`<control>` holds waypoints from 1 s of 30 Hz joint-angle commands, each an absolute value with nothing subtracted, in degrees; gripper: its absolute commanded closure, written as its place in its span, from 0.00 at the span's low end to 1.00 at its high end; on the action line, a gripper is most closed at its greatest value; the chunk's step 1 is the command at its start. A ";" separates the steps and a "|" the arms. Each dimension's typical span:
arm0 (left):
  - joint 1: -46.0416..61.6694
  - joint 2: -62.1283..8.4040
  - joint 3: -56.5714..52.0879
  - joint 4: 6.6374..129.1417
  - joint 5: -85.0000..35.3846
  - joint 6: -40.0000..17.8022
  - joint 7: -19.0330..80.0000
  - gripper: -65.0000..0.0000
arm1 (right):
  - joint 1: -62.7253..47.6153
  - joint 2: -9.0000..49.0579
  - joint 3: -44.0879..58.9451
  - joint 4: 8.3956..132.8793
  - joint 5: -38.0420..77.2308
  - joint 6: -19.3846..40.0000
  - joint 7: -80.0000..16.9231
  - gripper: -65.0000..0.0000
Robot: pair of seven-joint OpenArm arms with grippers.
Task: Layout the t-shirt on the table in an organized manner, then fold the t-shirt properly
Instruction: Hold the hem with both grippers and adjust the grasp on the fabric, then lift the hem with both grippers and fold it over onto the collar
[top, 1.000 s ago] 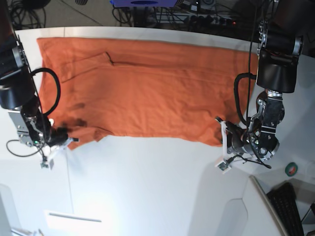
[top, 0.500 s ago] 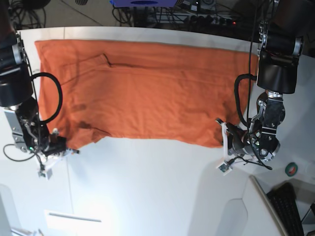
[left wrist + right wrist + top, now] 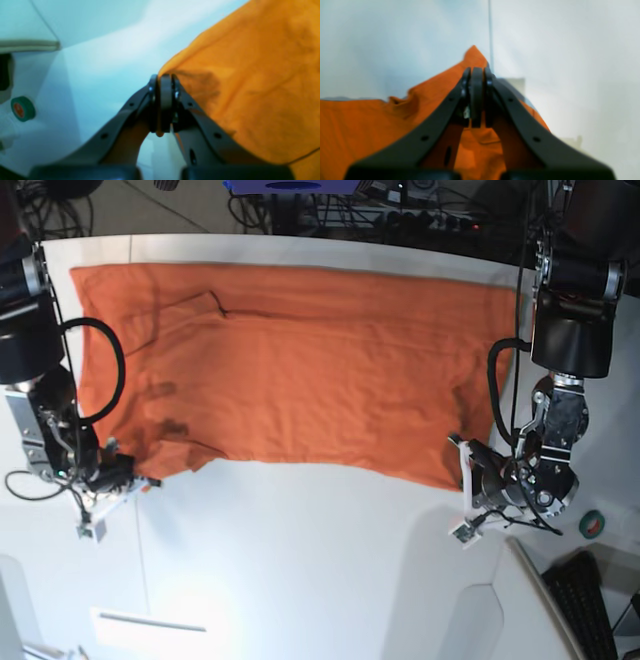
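Both grippers clamped on the near corners of the t-shirt.

I see the orange t-shirt point(image 3: 300, 360) spread flat across the far half of the white table point(image 3: 300, 560). The left gripper point(image 3: 162, 82) has its jaws closed on the near right corner, and the right gripper point(image 3: 476, 75) has its jaws closed on the near left corner. A green tape roll point(image 3: 593, 524) sits at the table's right edge.

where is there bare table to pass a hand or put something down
Bare table runs along the near side, below the shirt's near hem, between the left hand and right hand. A thin strip is free beyond the shirt's far edge. The shirt covers the far half. Both near corners are crowded: each hand is shut on a shirt corner. Green tape lies by the left arm.
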State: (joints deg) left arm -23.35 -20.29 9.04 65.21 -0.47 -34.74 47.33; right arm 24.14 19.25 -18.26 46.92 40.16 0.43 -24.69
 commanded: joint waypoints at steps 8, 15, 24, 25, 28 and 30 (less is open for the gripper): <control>-24.40 -18.33 8.75 65.54 10.68 -34.59 46.20 1.00 | 24.13 20.18 -17.98 49.71 40.40 0.48 -21.14 1.00; -24.48 -16.84 8.75 57.36 11.47 -34.51 40.84 1.00 | 22.20 20.18 -17.98 51.47 40.31 0.48 -19.82 1.00; -24.31 -18.68 8.04 60.53 11.12 -34.51 40.92 1.00 | 17.45 22.29 -17.89 60.62 40.31 0.22 -16.66 1.00; -23.69 -18.68 8.04 62.02 11.03 -34.51 41.01 1.00 | 17.19 22.64 -17.89 60.97 40.31 0.22 -16.66 1.00; -20.00 -19.38 5.14 66.95 10.95 -34.77 41.27 1.00 | 15.52 23.25 -17.89 62.20 40.31 0.22 -16.31 1.00; -17.36 -19.47 2.33 69.23 10.95 -34.86 42.42 1.00 | 14.46 23.87 -17.89 63.52 40.31 0.22 -16.31 1.00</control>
State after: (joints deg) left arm -16.27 -18.46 2.57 68.60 10.66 -34.98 42.02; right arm 13.02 22.72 -18.35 62.46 40.27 -0.01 -17.74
